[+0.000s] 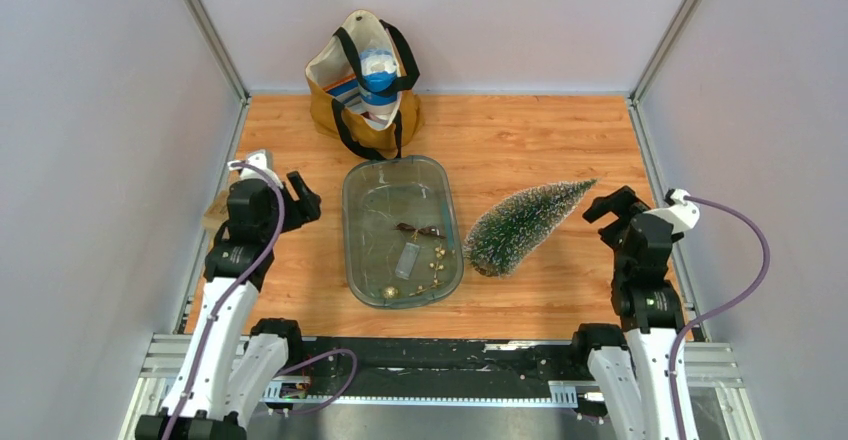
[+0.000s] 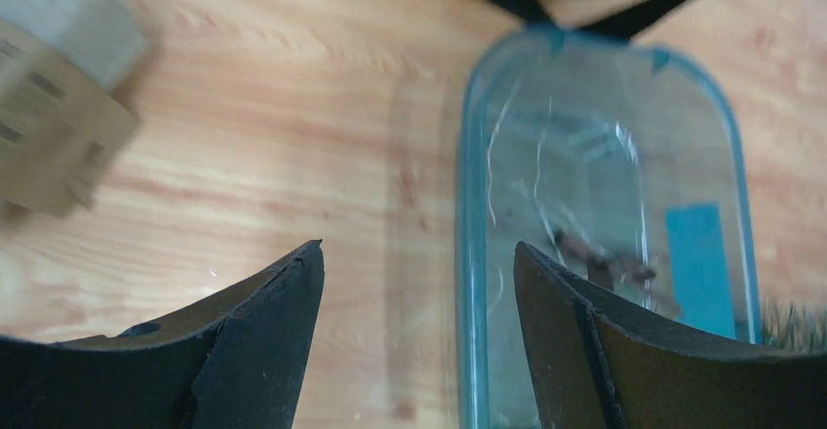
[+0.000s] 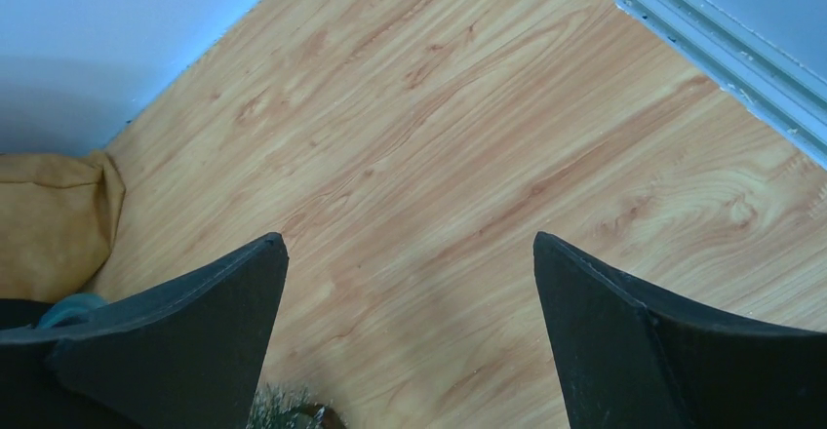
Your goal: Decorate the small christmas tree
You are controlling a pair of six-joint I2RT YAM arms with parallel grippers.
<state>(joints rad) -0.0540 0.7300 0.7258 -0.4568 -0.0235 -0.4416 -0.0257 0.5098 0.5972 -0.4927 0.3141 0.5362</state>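
The small christmas tree point(image 1: 520, 226), dark green with white frosted tips, lies on its side on the wooden table, tip pointing to the back right. Left of it stands a clear tray point(image 1: 347, 225) holding thin wire, small gold beads point(image 1: 437, 256) and a brown twig point(image 1: 420, 229). My left gripper point(image 1: 305, 198) hovers open just left of the tray; in the left wrist view the left gripper point(image 2: 417, 246) straddles the tray's left rim point(image 2: 471, 253) with nothing between its fingers. My right gripper point(image 1: 608, 203) is open to the right of the tree's tip; in the right wrist view the right gripper point(image 3: 410, 239) is over bare wood, the tree point(image 3: 278, 411) just showing below.
A mustard tote bag point(image 1: 365, 85) with black straps stands at the back, behind the tray. A cardboard-coloured box point(image 2: 49, 107) sits by the left wall, beside my left arm. Grey walls and metal rails point(image 3: 722, 49) close in the table on three sides.
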